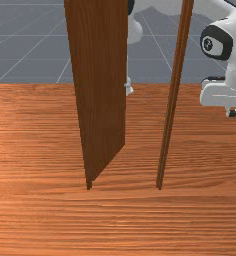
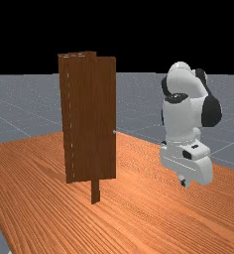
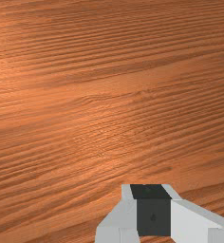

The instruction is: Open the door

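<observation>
This is a simulated robotics lab, a computer-made test scene. In the far view, a grey floor [image 2: 20,101] ruled with pale grid lines runs out to a level horizon, which meets the picture's edges near ten and two o'clock; from there up through twelve o'clock, the backdrop [image 2: 117,30] is plain black. The same gridded floor lies behind the desk toward twelve o'clock in the front view. The orange-brown desk [image 2: 148,221] spreads across six o'clock in the far view, with a brown door [image 2: 105,114] toward nine and a white-and-grey robot arm [image 2: 182,119] toward three.
</observation>
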`<act>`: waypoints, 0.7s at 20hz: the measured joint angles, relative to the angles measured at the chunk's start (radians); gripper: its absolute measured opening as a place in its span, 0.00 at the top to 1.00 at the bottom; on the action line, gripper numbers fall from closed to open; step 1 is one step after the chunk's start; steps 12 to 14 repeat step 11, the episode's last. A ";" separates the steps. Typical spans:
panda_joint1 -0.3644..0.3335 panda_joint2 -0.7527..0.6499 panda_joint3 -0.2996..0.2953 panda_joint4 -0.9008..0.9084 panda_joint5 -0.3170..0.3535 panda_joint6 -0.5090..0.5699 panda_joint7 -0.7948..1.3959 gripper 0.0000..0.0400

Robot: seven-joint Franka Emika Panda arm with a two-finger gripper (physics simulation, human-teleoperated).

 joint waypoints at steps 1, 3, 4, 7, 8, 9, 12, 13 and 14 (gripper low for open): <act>0.000 0.000 0.000 0.000 0.000 0.000 0.000 1.00; 0.000 0.000 0.000 0.000 0.000 0.000 0.000 1.00; 0.000 0.000 0.000 0.000 0.000 0.000 0.000 1.00; -0.002 0.111 0.018 0.202 -0.056 -0.141 -0.297 1.00; -0.091 0.039 0.037 0.074 -0.077 -0.114 -0.510 1.00; -0.194 -0.036 0.039 -0.045 -0.081 -0.079 -0.684 1.00; -0.421 -0.122 -0.002 -0.158 -0.091 -0.044 -1.095 1.00; -0.421 -0.122 -0.002 -0.158 -0.091 -0.044 -1.095 1.00; -0.421 -0.122 -0.002 -0.158 -0.091 -0.044 -1.095 1.00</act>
